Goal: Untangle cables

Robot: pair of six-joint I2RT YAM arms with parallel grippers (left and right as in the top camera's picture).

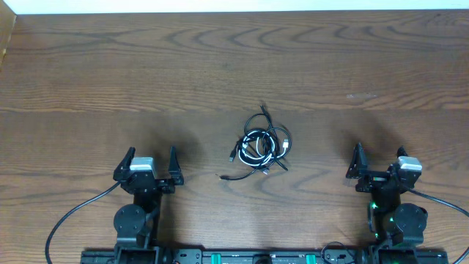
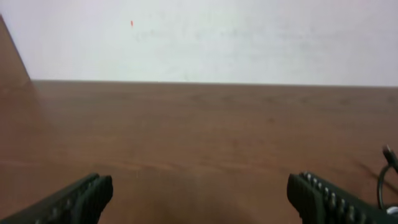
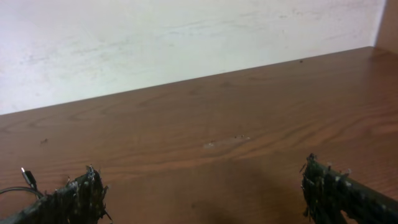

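The cables (image 1: 262, 145) lie as one small tangled knot of thin black and white cords in the middle of the wooden table (image 1: 220, 66), with plug ends sticking out at its top and lower left. My left gripper (image 1: 149, 160) sits near the front edge, well left of the knot, jaws open and empty (image 2: 199, 190). My right gripper (image 1: 379, 160) sits at the front right, equally far from the knot, also open with nothing between its fingers (image 3: 202, 183). A black cable loop (image 2: 388, 171) shows at the right edge of the left wrist view, and a plug tip (image 3: 26, 176) at the left edge of the right wrist view.
Both arm bases (image 1: 132, 220) stand at the front edge with thick black robot cables (image 1: 69, 220) trailing from them. A pale wall (image 3: 186, 37) runs behind the table's far edge. A small light scuff (image 3: 225, 143) marks the wood ahead of the right gripper.
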